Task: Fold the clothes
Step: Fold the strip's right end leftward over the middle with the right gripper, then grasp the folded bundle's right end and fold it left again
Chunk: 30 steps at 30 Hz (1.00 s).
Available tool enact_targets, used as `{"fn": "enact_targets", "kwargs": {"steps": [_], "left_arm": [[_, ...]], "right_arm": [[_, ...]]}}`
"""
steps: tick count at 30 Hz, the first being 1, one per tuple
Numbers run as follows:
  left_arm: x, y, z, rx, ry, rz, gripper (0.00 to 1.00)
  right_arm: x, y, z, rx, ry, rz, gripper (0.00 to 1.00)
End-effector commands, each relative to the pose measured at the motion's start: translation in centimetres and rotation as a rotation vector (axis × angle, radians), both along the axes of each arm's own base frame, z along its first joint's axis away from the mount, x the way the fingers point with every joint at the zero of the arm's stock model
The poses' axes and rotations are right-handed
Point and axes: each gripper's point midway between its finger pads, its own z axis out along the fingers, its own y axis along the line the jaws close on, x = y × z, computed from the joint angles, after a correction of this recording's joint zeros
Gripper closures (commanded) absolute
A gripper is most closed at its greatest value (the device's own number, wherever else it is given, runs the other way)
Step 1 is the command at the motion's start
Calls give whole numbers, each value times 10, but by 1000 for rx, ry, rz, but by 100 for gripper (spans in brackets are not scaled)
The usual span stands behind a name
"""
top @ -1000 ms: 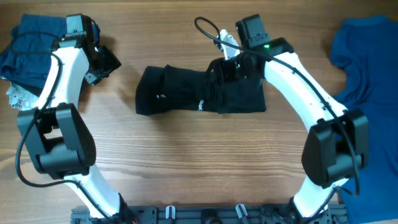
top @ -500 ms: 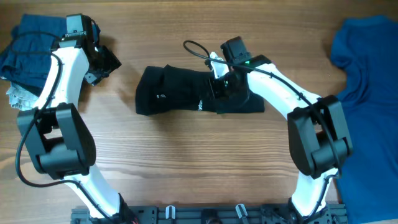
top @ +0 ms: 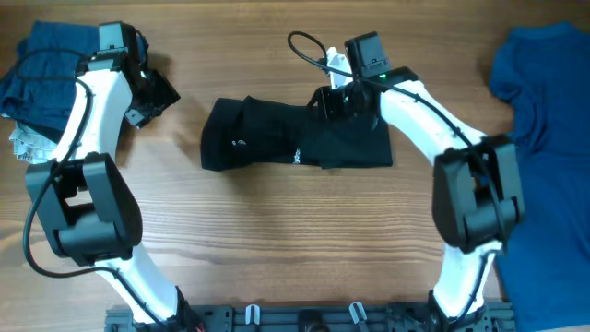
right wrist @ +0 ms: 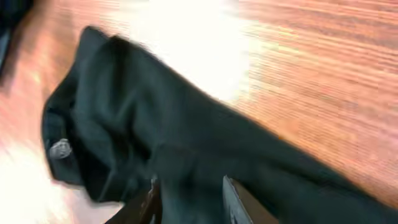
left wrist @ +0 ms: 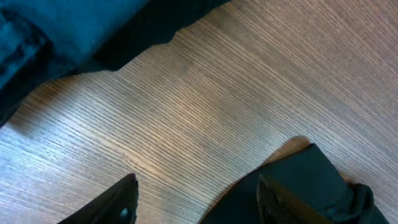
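A black shirt [top: 295,136] lies folded into a wide band in the middle of the table, with small white logo marks on it. My right gripper [top: 336,100] sits at its upper right edge. In the right wrist view its fingers [right wrist: 152,200] stand close together with dark cloth [right wrist: 186,143] beneath them. My left gripper [top: 152,92] hangs open over bare wood between the navy pieces [top: 41,69] and the black shirt. In the left wrist view the left gripper [left wrist: 196,202] holds nothing, and a corner of the black shirt [left wrist: 314,177] lies behind its right finger.
A royal-blue shirt [top: 544,120] is spread along the table's right edge. The folded navy pieces are piled at the far left, with a bit of pale patterned cloth [top: 23,143] below them. Bare wood [top: 295,240] runs in front of the black shirt.
My right gripper narrowed above the black shirt's upper right edge; the arm swung left over the shirt, then back right. The left arm has not moved.
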Motion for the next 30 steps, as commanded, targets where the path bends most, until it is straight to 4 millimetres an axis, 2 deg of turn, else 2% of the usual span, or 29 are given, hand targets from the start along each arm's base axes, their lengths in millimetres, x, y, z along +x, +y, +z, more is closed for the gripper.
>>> {"fn": "enact_targets", "kwargs": {"steps": [1, 2, 3, 5, 6, 7, 8, 10, 12, 15, 18, 20, 24, 27, 30], "left_arm": [[-3, 5, 1, 5, 8, 9, 39], [-4, 5, 1, 4, 12, 9, 39], [-4, 5, 1, 4, 14, 9, 39], [-4, 5, 1, 5, 14, 9, 39], [-4, 4, 1, 4, 14, 9, 39], [-4, 4, 1, 4, 15, 9, 39], [-4, 4, 1, 4, 15, 9, 39], [-4, 4, 1, 4, 15, 9, 38], [-4, 5, 1, 5, 14, 9, 37], [-5, 4, 1, 4, 18, 9, 37], [-6, 4, 0, 3, 23, 9, 35], [-8, 4, 0, 2, 30, 9, 35], [-8, 4, 0, 2, 30, 9, 35], [-11, 4, -1, 1, 42, 9, 35], [-12, 3, -1, 0, 45, 9, 35]], "right_arm": [[8, 4, -32, -3, 50, -54, 67], [12, 6, -29, 6, 26, -46, 62], [18, 5, -17, 15, -5, -48, 58], [36, -6, 28, 41, -111, -62, 48], [43, -23, 62, 55, -170, -99, 45], [44, -36, 77, 58, -184, -124, 44], [37, -71, 95, 42, -162, -188, 42], [23, -121, 89, -44, -84, -268, 41], [-2, -162, 68, -107, 24, -253, 41], [-33, -188, 42, -136, 129, -223, 40], [-44, -176, 20, -43, 149, -196, 42], [-53, -170, -5, -11, 155, -196, 42], [-61, -165, -31, 26, 133, -202, 42], [-58, -153, -36, 119, 74, -191, 40], [-59, -152, -45, 143, 58, -227, 40]]}}
